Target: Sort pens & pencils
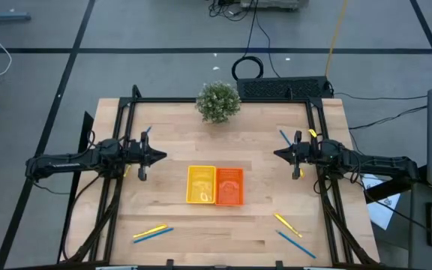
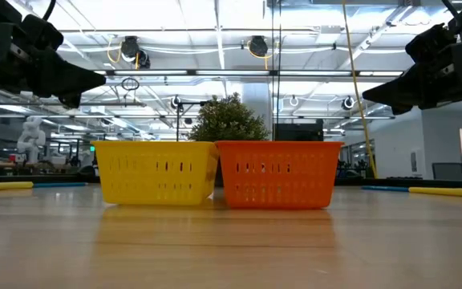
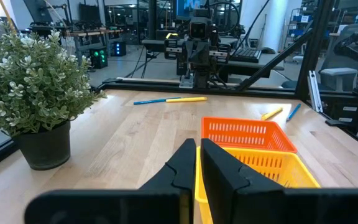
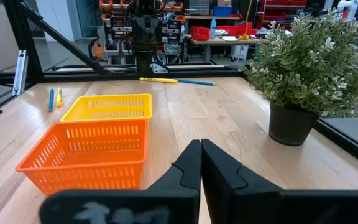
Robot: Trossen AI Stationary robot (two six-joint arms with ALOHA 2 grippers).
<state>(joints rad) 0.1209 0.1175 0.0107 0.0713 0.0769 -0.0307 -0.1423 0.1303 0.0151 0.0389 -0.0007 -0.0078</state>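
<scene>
Several thin blue and yellow sticks lie flat on the wooden table in pairs. One pair (image 1: pixel 153 233) is near the near-left corner, another (image 1: pixel 289 232) near the near-right corner. A blue one (image 1: pixel 284 138) and a yellow one (image 1: pixel 313 133) lie by the right arm, and a blue one (image 1: pixel 147 132) by the left arm. My left gripper (image 1: pixel 158 156) (image 3: pixel 197 152) hovers shut, left of the trays. My right gripper (image 1: pixel 278 154) (image 4: pixel 201 152) hovers shut, right of them. Both point at the table's middle and hold nothing.
A yellow tray (image 1: pixel 201 184) and an orange tray (image 1: pixel 229 186) stand side by side at the table's middle. A potted plant (image 1: pixel 218 101) stands at the far edge. A black frame (image 1: pixel 223 100) runs along the far and side edges. Bare wood lies between trays and arms.
</scene>
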